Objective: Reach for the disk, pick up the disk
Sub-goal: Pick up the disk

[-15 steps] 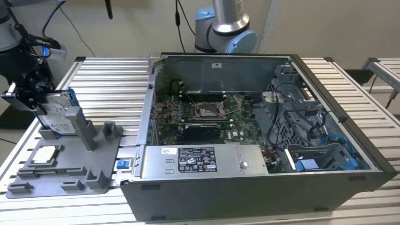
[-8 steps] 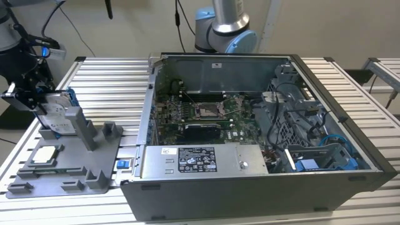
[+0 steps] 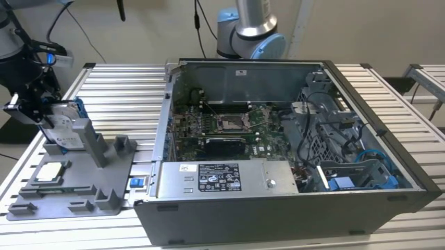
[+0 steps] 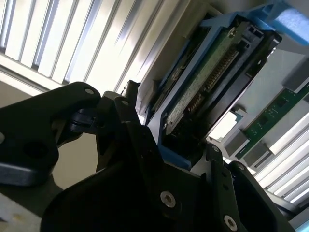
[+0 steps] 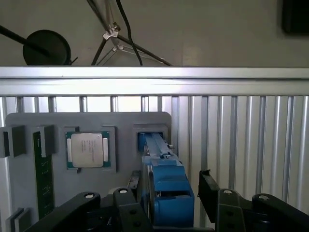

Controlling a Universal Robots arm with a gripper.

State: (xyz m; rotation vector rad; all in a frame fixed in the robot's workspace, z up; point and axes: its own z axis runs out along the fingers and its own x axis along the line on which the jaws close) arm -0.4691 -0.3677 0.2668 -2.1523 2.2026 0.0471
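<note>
Step in hand, by my judgement: reach finished, grasp not yet made. The disk [image 5: 159, 154] stands on edge in the gray holder [image 3: 83, 178], at the exterior view's left. My gripper [image 5: 172, 180] is wide, its fingers [image 5: 208, 187] straddling the blue frame with a gap on one side. Closing calls for square, even contact.

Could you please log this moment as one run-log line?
gripper: open, straddling disk | disk: upright in gray fixture slot | lift: not yet
</note>
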